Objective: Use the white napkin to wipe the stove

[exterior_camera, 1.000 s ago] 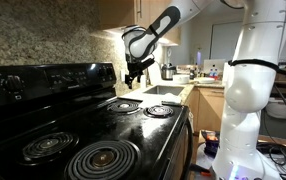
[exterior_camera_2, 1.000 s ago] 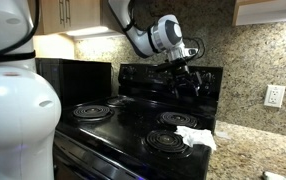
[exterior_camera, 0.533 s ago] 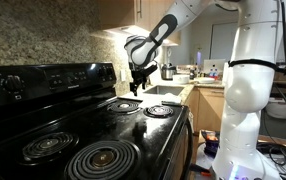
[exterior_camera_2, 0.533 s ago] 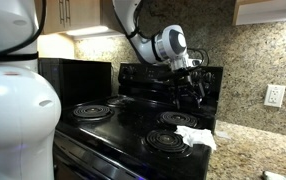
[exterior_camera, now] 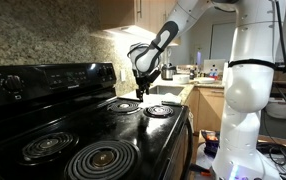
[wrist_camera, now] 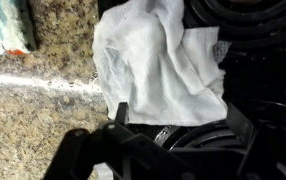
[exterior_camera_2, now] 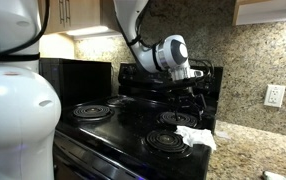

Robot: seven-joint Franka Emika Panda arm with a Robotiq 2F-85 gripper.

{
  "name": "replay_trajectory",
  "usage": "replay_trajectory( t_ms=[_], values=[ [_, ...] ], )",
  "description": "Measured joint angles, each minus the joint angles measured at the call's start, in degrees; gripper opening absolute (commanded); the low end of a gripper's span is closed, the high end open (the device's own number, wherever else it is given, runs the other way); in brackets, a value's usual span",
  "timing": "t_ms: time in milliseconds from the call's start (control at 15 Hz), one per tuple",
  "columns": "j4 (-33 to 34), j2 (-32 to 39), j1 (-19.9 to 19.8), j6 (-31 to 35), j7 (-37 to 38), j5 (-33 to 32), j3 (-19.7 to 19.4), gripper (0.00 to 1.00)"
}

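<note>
Open air separates the gripper [exterior_camera_2: 197, 90], jaws spread, from the white napkin [exterior_camera_2: 196, 136] lying below on the stove [exterior_camera: 133, 128] edge. The raised control panel [exterior_camera_2: 138, 78] close behind limits rearward travel. The granite wall [exterior_camera_2: 253, 60] bounds the counter [exterior_camera_2: 253, 155] side. Coil burners [exterior_camera: 101, 158] sit low.

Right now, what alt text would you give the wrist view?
A crumpled white napkin lies across the seam between the speckled granite counter and the black stove, overlapping a coil burner. The end effector shows dark along the bottom edge, holding nothing.
</note>
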Motion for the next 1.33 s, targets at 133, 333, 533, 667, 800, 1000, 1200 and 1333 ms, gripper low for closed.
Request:
replay_trajectory(
  t_ms=[133, 333, 533, 667, 800, 1000, 1200, 1333],
  values=[
    [-0.37, 0.00, 0.00, 0.29, -0.55, 0.00, -0.13, 1.00],
    [-0.39, 0.00, 0.00, 0.35, -0.59, 0.00, -0.13, 1.00],
    [-0.37, 0.06, 0.04, 0.34, -0.58, 0.01, -0.13, 1.00],
    [-0.37, 0.58, 0.04, 0.89, -0.58, 0.14, -0.13, 1.00],
    [-0.38, 1.55, 0.01, 2.63, -0.49, 0.39, -0.27, 1.00],
    [-0.39, 3.48, -0.02, 6.61, -0.42, 1.17, -0.96, 1.00],
    [-0.39, 5.14, -0.21, 8.49, -0.28, 2.07, -2.08, 1.00],
    [-0.48, 5.58, -0.53, 8.49, -0.28, 3.57, -2.92, 1.00]
  ],
)
